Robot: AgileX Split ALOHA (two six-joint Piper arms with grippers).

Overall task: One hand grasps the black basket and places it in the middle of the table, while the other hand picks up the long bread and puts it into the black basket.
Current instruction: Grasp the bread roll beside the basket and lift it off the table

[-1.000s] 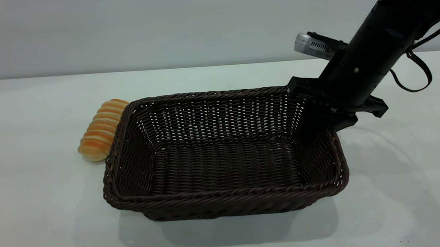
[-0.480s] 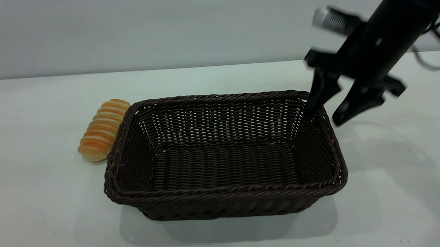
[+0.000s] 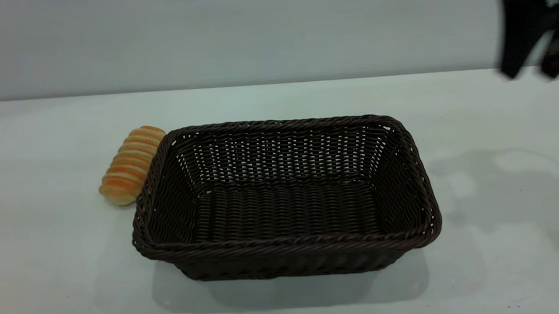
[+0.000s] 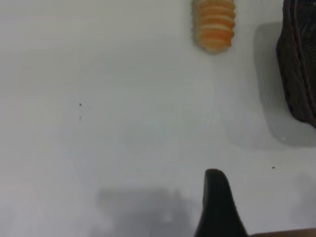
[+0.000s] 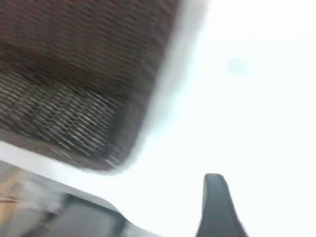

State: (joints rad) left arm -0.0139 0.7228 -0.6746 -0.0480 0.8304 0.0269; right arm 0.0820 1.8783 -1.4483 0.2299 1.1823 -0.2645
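The basket sits empty near the middle of the table, with nothing gripping it. The bread lies on the table a little apart from the basket's left end wall, outside the rim. The right gripper hangs high above the table's far right corner, well apart from the basket, fingers spread and holding nothing. The left gripper shows one finger above bare table; it is spread.
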